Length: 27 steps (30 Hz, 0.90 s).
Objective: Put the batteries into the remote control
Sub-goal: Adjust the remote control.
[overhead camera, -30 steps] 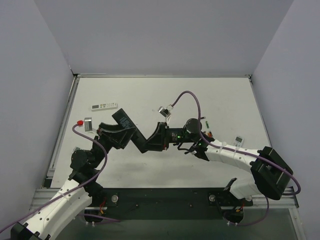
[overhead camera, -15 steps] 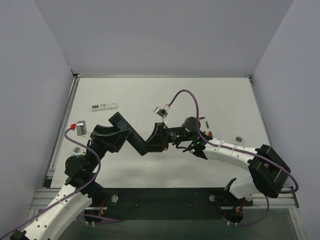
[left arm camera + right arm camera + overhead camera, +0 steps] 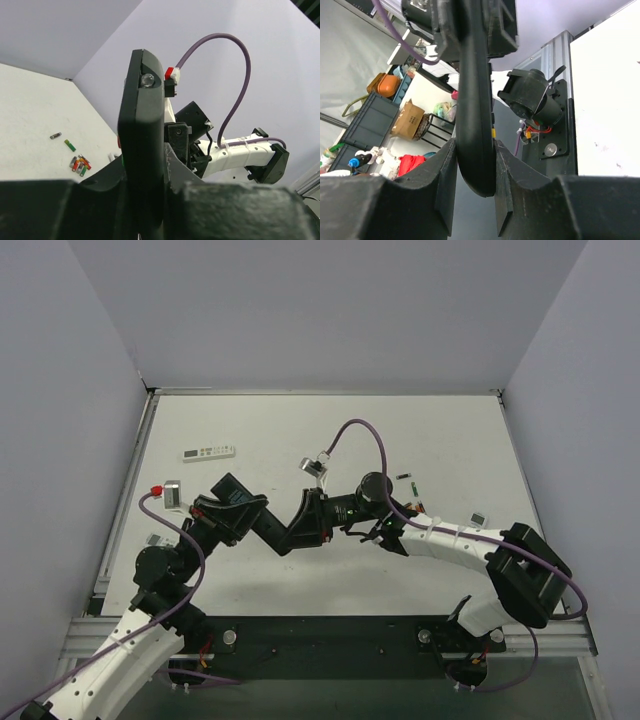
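Note:
The black remote control [image 3: 270,530] hangs above the table, spanning between both grippers. My left gripper [image 3: 235,505] is shut on one end; in the left wrist view the remote control [image 3: 142,115] stands edge-on between the fingers of that gripper [image 3: 145,172]. My right gripper [image 3: 307,523] is shut on the other end, its pads pressed to both faces of the remote control [image 3: 476,115] where the right gripper [image 3: 476,172] shows up close. The batteries [image 3: 79,165] lie in a small red, green and dark cluster on the table, seen in the top view as the batteries [image 3: 413,506] beside the right arm.
A long white remote [image 3: 208,452] lies at the back left. A small white remote [image 3: 480,519] sits at the right. Two stray cells, one green [image 3: 70,145] and one dark [image 3: 55,135], lie apart from the cluster. A small pale item [image 3: 153,540] rests by the left edge.
My left gripper has closed from wide open onto the remote's end. The right arm has carried the remote slightly toward the front.

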Tool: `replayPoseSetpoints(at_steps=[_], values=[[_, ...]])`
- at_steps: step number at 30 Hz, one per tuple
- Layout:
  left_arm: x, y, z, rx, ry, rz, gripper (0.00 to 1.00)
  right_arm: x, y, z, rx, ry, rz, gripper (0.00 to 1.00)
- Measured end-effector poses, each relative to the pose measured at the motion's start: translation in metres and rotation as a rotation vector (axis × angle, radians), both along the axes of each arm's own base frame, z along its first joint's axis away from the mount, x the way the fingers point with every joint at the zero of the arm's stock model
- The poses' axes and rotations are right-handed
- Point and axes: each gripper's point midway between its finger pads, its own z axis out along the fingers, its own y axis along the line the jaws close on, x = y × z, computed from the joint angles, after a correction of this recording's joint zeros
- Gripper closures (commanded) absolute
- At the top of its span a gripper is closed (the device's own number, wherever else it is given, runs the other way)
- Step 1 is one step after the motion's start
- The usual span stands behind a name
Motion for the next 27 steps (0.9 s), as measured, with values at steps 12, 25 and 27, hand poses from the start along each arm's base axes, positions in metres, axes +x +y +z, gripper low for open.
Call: replayPoseSetpoints(at_steps=[12,25,27], values=[[0.008,0.013,-0.002,0.221,0.008,0.128,1.00,0.022,0.004,-0.035,-0.180,-0.146,-0.138,0.37],[0.046,0.002,-0.055,0.576,0.115,0.111,1.00,0.029,-0.015,-0.027,-0.215,-0.912,-0.198,0.00],[0.050,0.001,-0.066,0.581,0.160,0.075,1.00,0.031,-0.015,-0.028,-0.206,-0.993,-0.187,0.00]])
